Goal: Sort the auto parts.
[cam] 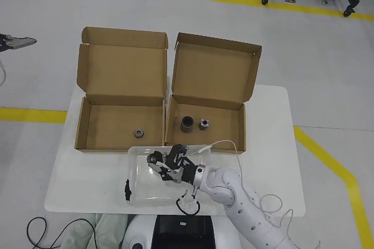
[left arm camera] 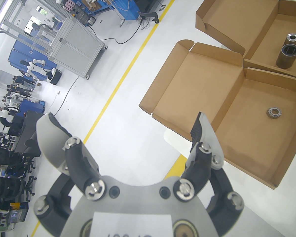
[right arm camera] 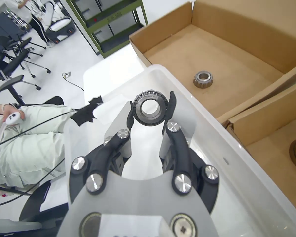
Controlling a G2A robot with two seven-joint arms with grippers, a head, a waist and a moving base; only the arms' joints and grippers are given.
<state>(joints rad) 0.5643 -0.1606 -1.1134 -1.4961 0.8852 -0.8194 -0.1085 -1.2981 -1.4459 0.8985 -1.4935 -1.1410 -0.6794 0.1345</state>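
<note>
My right gripper is shut on a steel tapered bearing, held over the clear plastic bin. From above, this gripper sits in the bin's far half. A second bearing lies in the left cardboard box. A dark sleeve and a smaller bushing stand in the right box. My left gripper hangs open and holds nothing, well off the table to the far left, above the floor.
The boxes' lids stand open at the far side of the white table. A scrap of black tape clings to the bin's left rim. A white cable loops from the right arm near the right box's front wall.
</note>
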